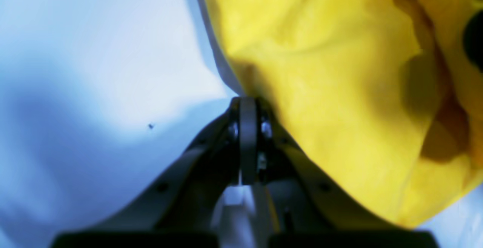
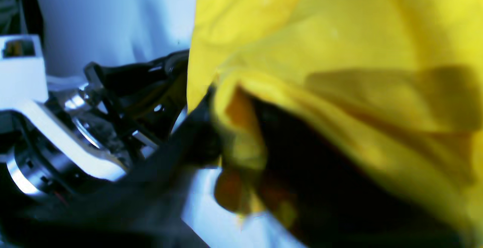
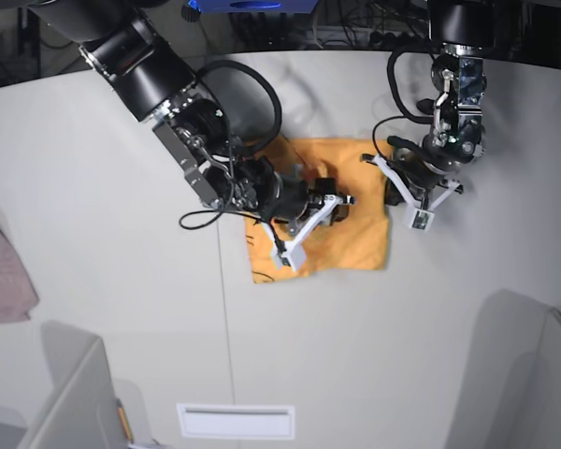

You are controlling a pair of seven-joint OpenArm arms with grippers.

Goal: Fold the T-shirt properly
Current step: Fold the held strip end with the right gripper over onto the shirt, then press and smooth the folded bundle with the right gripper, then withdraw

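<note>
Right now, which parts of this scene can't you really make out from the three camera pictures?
- Base view: the middle of the light-orange cotton T-shirt is covered by the right arm, so how neatly it is folded is unclear.
- Right wrist view: the right hand is blurred and draped in cloth; open or shut is unclear.
- Left wrist view: the left hand is shut at the shirt's edge; whether cloth is pinched is unclear.
- Base view: the mauve-pink cloth is cut by the left edge.

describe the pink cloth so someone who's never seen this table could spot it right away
Start at the big white table and follow it to the far left edge of the base view. The small mauve-pink cloth lies there crumpled, alone, well apart from both arms. Unlike the larger orange T-shirt at the table's middle, it is dull pink and partly cut off.
</note>
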